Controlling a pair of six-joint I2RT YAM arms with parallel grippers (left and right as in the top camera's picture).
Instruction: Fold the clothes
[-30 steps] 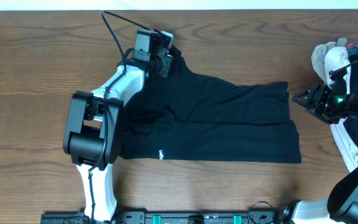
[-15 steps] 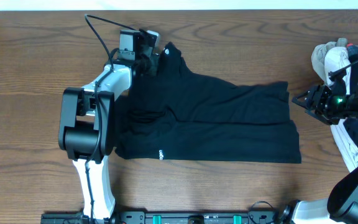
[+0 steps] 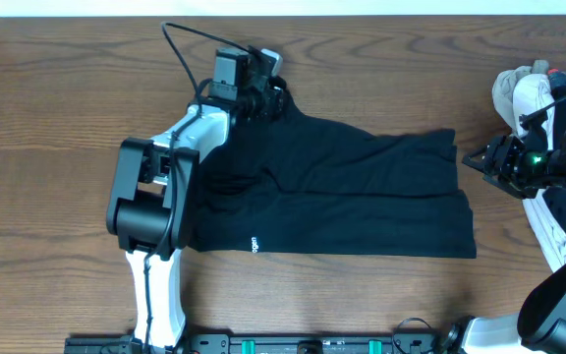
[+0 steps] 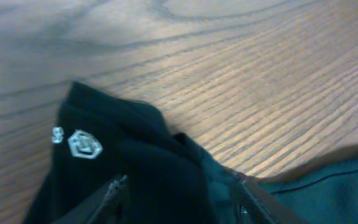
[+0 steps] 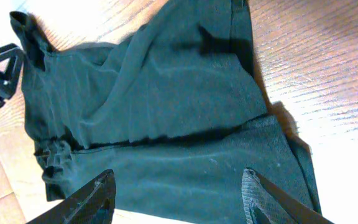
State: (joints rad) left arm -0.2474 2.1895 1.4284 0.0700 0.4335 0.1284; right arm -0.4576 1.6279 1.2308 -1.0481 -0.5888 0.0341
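Black shirt [image 3: 362, 197] lies spread across the middle of the bench [image 3: 57, 98], long way left to right. Its upper left corner is bunched.

Left tool [image 3: 271, 91] sits at that corner. We judge it part open over a fold of the cloth: its wrist view shows black fabric heaped between the fingers, tips hidden.

Right tool [image 3: 470, 157] is released, fingers wide, nothing between them. It sits just off the shirt's right edge, not touching. A heap of other garments [image 3: 524, 93] lies at the far right.

Handling, our judgement: thin, light, limp cloth that will drape and drag. Best taken at corners, hem or seams, two corners of one edge together to keep a fold square.

Markings:
- Small white emblem [image 4: 82, 144] near the upper left corner, an angular outline with a smaller mark beside it. No letters legible.
- Tiny white hem mark [image 3: 254, 243] near the lower edge, too small to read.
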